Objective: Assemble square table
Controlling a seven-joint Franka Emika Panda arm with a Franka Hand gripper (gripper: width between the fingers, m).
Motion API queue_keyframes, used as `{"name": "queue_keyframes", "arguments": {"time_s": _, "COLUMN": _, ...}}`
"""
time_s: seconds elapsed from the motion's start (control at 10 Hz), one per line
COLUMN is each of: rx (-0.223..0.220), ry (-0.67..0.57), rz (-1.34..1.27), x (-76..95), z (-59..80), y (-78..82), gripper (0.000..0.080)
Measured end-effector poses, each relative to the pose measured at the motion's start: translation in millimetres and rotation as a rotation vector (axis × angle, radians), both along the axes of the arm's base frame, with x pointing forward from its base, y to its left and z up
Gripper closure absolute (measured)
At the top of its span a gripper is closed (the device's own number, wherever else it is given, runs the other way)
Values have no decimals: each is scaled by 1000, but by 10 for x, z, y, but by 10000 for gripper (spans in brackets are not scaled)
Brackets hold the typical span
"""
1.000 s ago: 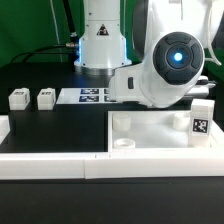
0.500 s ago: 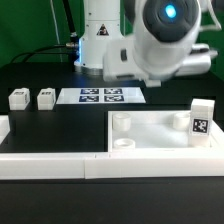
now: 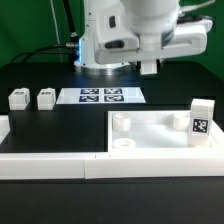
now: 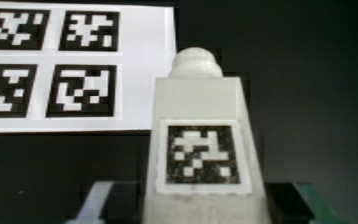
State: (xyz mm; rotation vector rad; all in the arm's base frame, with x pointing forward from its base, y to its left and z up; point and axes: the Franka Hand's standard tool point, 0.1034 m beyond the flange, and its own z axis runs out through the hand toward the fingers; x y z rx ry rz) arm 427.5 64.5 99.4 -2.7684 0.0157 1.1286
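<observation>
Gripper [image 4: 202, 208] is clamped partway closed on one leg [image 4: 202, 120]. In the wrist view the leg sits between the fingers [image 4: 105, 205], tag face to the camera, rounded end pointing away from the hand. The marker board [image 4: 69, 60] lies flat on the black table behind it. In the exterior view the gripper [image 3: 148, 67] hangs high over the back of the table [image 3: 60, 125], above the marker board [image 3: 100, 96] and clear of it; can make out the held leg from there. The square slab [image 3: 160, 138] lies flat at the table's front corner on the exterior view's right, rim up, with three round sockets showing. An upright leg [image 3: 203, 120] stands at the slab's near corner on the exterior view's right, tag facing the camera; can't tell if it's seated in a socket. Two small legs [image 3: 32, 98] lie near the table edge on the exterior view's left, side by side and not touching, well apart from the slab. A white border rail [image 3: 50, 165] runs along the table's front edge, up against the slab.
</observation>
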Motion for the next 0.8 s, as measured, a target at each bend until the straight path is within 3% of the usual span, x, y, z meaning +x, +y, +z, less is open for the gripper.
{"name": "queue_keyframes", "arguments": {"time_s": 0.3, "rx": 44, "ry": -217, "rz": 75, "x": 861, "z": 446, "y": -371, "gripper": 506}}
{"name": "queue_keyframes", "arguments": {"time_s": 0.4, "rx": 41, "ry": -290, "rz": 96, "x": 1045, "z": 509, "y": -396, "gripper": 506}}
{"name": "queue_keyframes", "arguments": {"time_s": 0.7, "rx": 13, "ry": -494, "rz": 68, "x": 1044, "z": 471, "y": -450, "gripper": 506}}
{"name": "queue_keyframes", "arguments": {"time_s": 0.8, "rx": -4, "ry": -570, "rz": 66, "x": 1129, "z": 455, "y": -485, "gripper": 506}}
